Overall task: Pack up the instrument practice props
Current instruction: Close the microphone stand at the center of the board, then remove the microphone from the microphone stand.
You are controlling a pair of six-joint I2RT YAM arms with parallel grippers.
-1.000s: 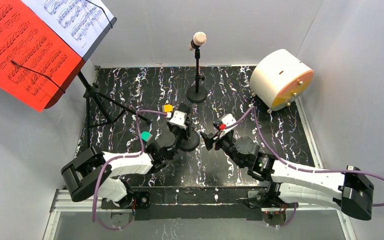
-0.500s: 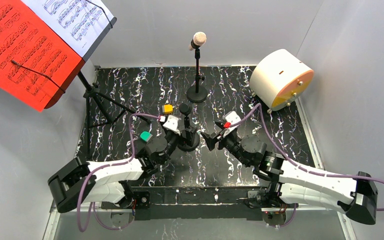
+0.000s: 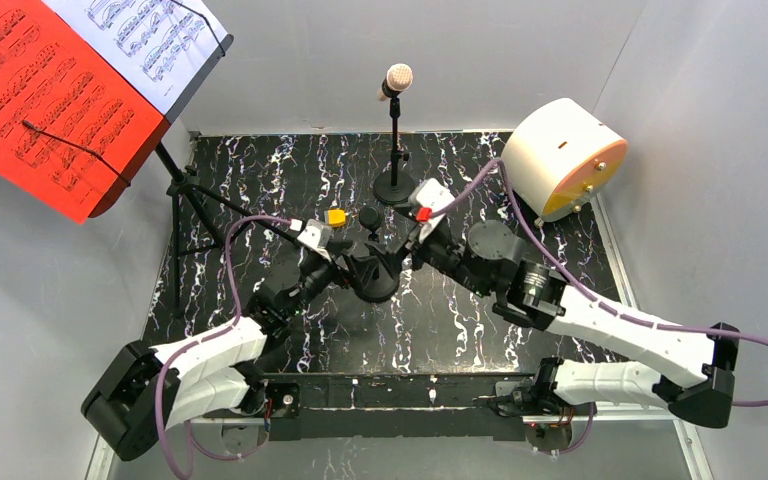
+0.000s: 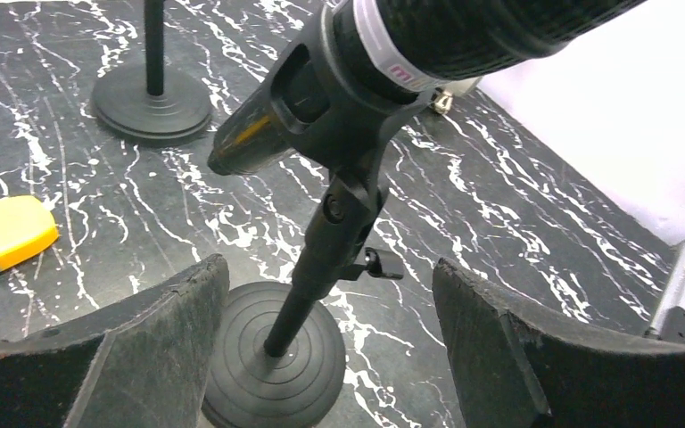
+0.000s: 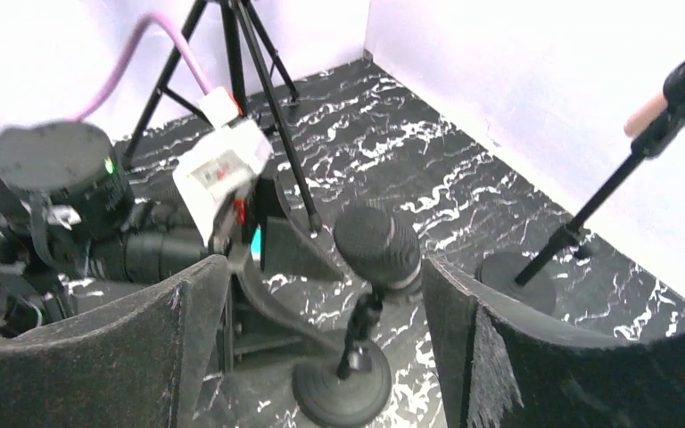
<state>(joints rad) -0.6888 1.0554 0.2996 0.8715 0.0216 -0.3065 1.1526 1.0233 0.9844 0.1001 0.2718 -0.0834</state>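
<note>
A black microphone (image 3: 368, 215) stands on its round-based pole (image 4: 319, 267) at the table's middle. My left gripper (image 4: 330, 343) is open, its fingers (image 4: 156, 334) on either side of the pole just above the base (image 4: 276, 361), not gripping it. My right gripper (image 5: 321, 348) is open too, and faces the same microphone (image 5: 379, 245) from the right. A beige-headed microphone (image 3: 398, 77) stands on its pole at the back. At the far left a black tripod music rack (image 3: 192, 205) carries a red sheet (image 3: 40, 95) and a white sheet (image 3: 150, 35).
A big white cylinder with an orange face (image 3: 560, 158) lies at the back right. A small orange block (image 3: 336, 216) rests on the black marbled table (image 3: 260, 170) just left of the black microphone. White walls close in the back and both sides.
My left jaws have opened wide around the black microphone's pole and that arm has drawn back to the left. My right arm has swung left and farther back, close to the microphone, and its jaws have widened.
</note>
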